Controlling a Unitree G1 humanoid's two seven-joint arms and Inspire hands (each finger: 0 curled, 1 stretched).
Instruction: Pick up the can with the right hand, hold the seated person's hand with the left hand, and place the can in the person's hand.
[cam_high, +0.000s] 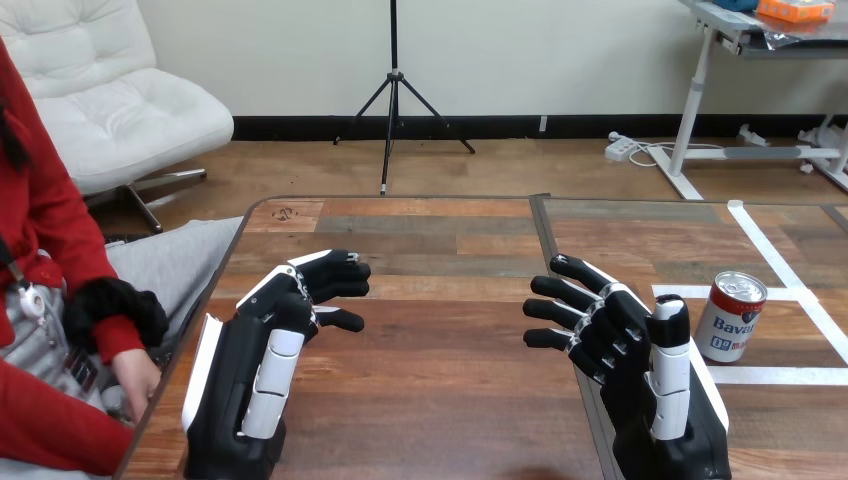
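reach step, by my read: right hand is spread and empty, with the can upright on the table near its outer side, not touching, so swing outward and wrap the can's side squarely to avoid tipping it. left hand is relaxed and empty, with the person's hand off its outer side. count: one can, two robot hands, one person's hand.

The table is wood, brown planks with visible grain and a matt finish, crossed by smooth white tape. The can is metal, its silver lid shiny, its printed side glossy. The left hand and right hand look like hard plastic, matt black with smooth white shells
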